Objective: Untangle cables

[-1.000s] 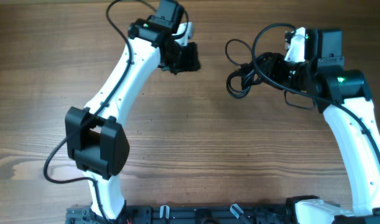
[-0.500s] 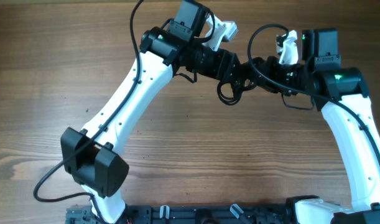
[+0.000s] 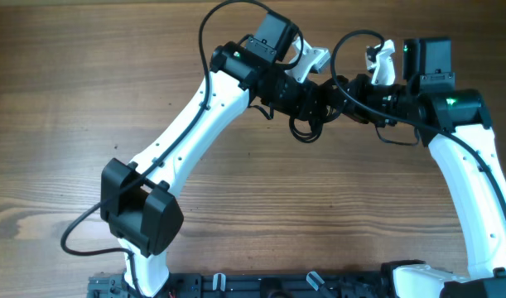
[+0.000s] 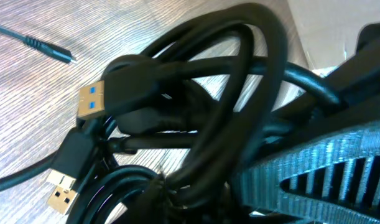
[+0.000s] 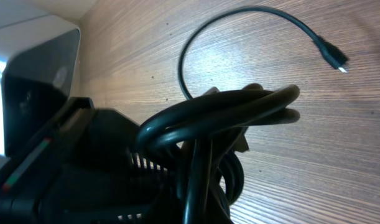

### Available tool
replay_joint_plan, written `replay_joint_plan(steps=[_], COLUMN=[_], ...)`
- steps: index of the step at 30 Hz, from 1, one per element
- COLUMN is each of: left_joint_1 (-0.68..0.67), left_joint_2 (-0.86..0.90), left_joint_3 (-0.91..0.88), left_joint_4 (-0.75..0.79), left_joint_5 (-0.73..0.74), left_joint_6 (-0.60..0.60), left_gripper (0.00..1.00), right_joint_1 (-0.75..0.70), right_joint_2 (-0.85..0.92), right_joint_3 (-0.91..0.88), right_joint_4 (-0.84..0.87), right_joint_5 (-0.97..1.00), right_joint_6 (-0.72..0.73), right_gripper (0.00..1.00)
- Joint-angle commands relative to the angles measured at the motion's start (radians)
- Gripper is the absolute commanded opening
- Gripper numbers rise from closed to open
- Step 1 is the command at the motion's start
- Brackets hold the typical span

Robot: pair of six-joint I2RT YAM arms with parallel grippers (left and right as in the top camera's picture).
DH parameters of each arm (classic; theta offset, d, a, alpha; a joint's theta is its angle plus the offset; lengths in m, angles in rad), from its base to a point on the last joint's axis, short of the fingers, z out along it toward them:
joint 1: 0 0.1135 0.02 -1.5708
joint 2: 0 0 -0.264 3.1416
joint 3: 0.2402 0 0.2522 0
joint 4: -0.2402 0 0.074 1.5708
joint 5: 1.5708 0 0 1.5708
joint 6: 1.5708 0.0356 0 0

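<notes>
Over the far bench (image 3: 70,124), the cables (image 4: 140,71) sat bunched between both arms: likely light, limp, slick, stiff only at the plugs. Right pincer (image 3: 358,89) was pressed together on them; for the left pincer (image 3: 317,98) I could not tell. Best hold: a loose loop beside the knot.

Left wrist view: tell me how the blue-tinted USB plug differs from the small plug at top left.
The USB plug is broad, with a gold metal shell; the small plug is slim and dark. The USB plug has a thick, smooth black housing behind it, the small plug a narrow ribbed collar. The USB plug sits among the loops of the bundle; the small plug hangs alone above bare wood. Both are cable ends.
</notes>
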Motion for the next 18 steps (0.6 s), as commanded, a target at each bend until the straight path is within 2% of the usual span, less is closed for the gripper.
replay_joint_plan(steps=[1, 3, 6, 8, 10, 11, 13, 15, 18], left_joint_1=[-0.015, -0.014, -0.013, 0.003, 0.038, 0.079, 0.164, 0.24, 0.399], left_joint_2=[0.039, 0.039, 0.039, 0.039, 0.028, 0.008, -0.028, -0.055, -0.074], left_joint_3=[0.006, 0.006, 0.006, 0.007, 0.007, 0.007, 0.007, 0.007, 0.007], left_joint_4=[0.04, 0.093, 0.093, 0.086, 0.086, 0.086, 0.098, 0.097, 0.098], left_joint_5=[-0.054, -0.055, -0.167, -0.245, -0.24, -0.219, -0.142, -0.035, 0.245], left_joint_6=[-0.058, -0.126, -0.212, -0.277, -0.285, -0.303, -0.303, -0.302, -0.302], left_gripper=[0.11, 0.04, 0.04, 0.04, 0.04, 0.04, 0.04, 0.04, 0.04], right_joint_1=[0.003, 0.003, -0.005, -0.013, -0.013, -0.013, -0.013, -0.013, -0.013], right_joint_2=[-0.005, -0.005, -0.005, -0.005, -0.004, -0.004, -0.004, -0.004, 0.009], right_joint_3=[0.016, 0.016, 0.016, 0.016, 0.016, 0.015, 0.014, 0.014, 0.014], right_joint_4=[0.021, 0.024, 0.029, 0.013, -0.028, -0.076, -0.129, -0.144, -0.143], right_joint_5=[-0.135, -0.153, -0.096, 0.098, 0.343, 0.53, 0.684, 0.684, 0.608], right_joint_6=[0.002, 0.002, 0.001, 0.003, 0.005, 0.014, 0.028, 0.007, -0.06], right_gripper=[0.04, 0.04, 0.04, 0.04, 0.04, 0.04, 0.04, 0.04, 0.04])
